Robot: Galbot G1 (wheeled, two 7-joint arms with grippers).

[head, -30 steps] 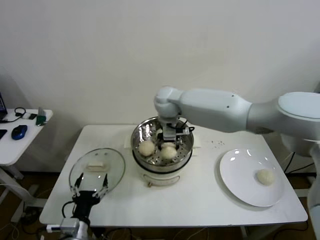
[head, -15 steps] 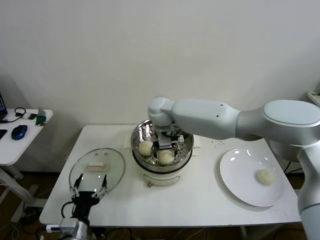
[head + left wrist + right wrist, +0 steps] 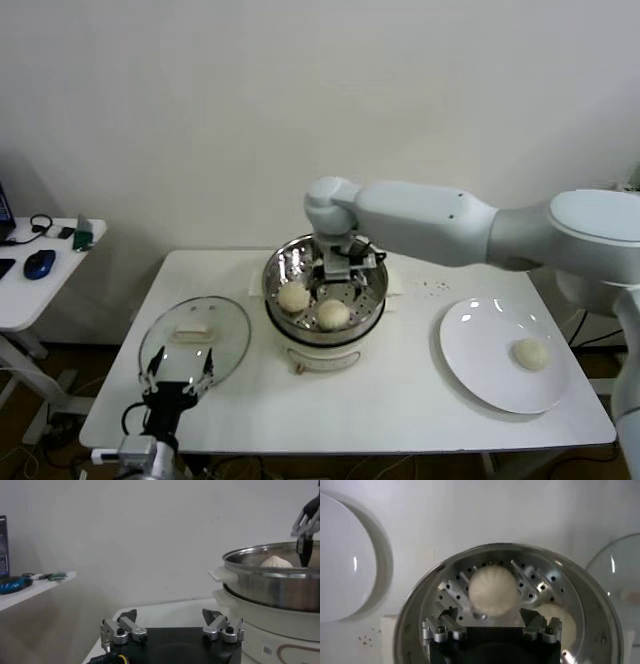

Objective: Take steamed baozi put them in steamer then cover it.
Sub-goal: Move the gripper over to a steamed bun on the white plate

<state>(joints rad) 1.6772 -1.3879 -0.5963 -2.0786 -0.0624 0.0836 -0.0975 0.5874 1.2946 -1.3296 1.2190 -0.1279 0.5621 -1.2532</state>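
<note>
Head view: the right gripper (image 3: 338, 268) hides part of the steamer (image 3: 285, 262) floor. Its fingers (image 3: 443, 630) stand wide apart, empty, above a bun (image 3: 493, 590) lying loose between them. A second bun (image 3: 293, 296) lies alongside; another sits on the plate (image 3: 480, 350). The left gripper (image 3: 178, 383) idles spread wide near the lid (image 3: 230, 325).

Cream-white baozi (image 3: 333, 314), shiny silver perforated steamer (image 3: 280, 270), white plate (image 3: 485, 365)
</note>
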